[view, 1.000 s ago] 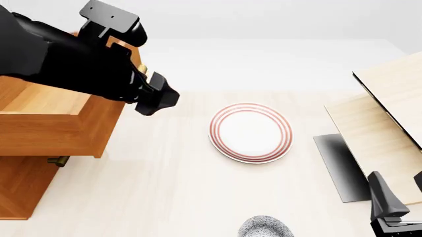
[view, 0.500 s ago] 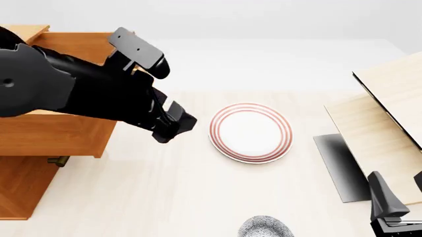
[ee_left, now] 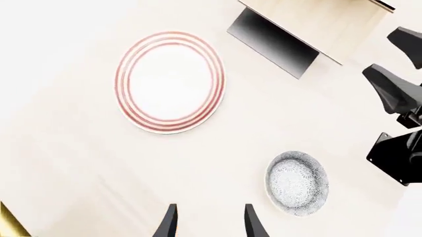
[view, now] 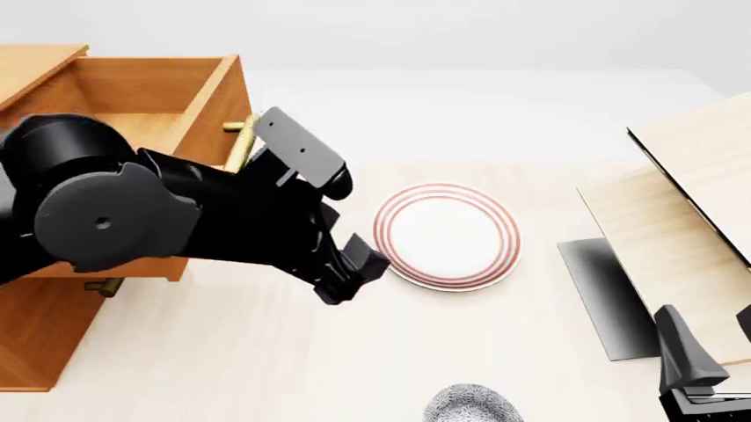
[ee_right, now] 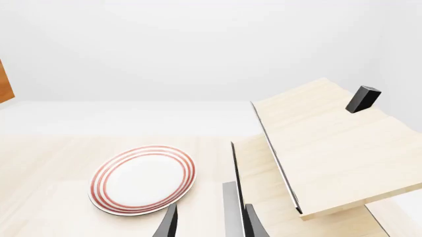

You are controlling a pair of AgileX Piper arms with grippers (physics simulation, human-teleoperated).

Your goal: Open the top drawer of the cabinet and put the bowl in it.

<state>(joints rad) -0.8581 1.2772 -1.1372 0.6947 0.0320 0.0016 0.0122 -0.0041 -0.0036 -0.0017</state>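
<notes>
The cabinet (view: pixel 30 338) stands at the left, and its top drawer (view: pixel 141 88) is pulled out, the inside showing and the brass handle (view: pixel 238 141) facing the table. At the near edge sits the speckled bowl (view: pixel 472 407), upright on the table; the left wrist view also shows the bowl (ee_left: pixel 297 182). My left gripper (view: pixel 352 280) hangs open over the table between the drawer and the plate, nothing between its fingers (ee_left: pixel 169 223). At the near right my right gripper (view: pixel 713 347) stands open and empty, right of the bowl.
A flat white plate with red rings (view: pixel 446 236) lies mid-table. Pale wood boards (view: pixel 681 211) lean at the right over a dark shadowed strip (view: pixel 604 294). The left arm's bulk (view: pixel 105 211) covers part of the drawer's near side.
My left arm has swung away from the drawer's handle, rightward and nearer, toward the plate, uncovering the open drawer. The right arm and the bowl have not moved.
</notes>
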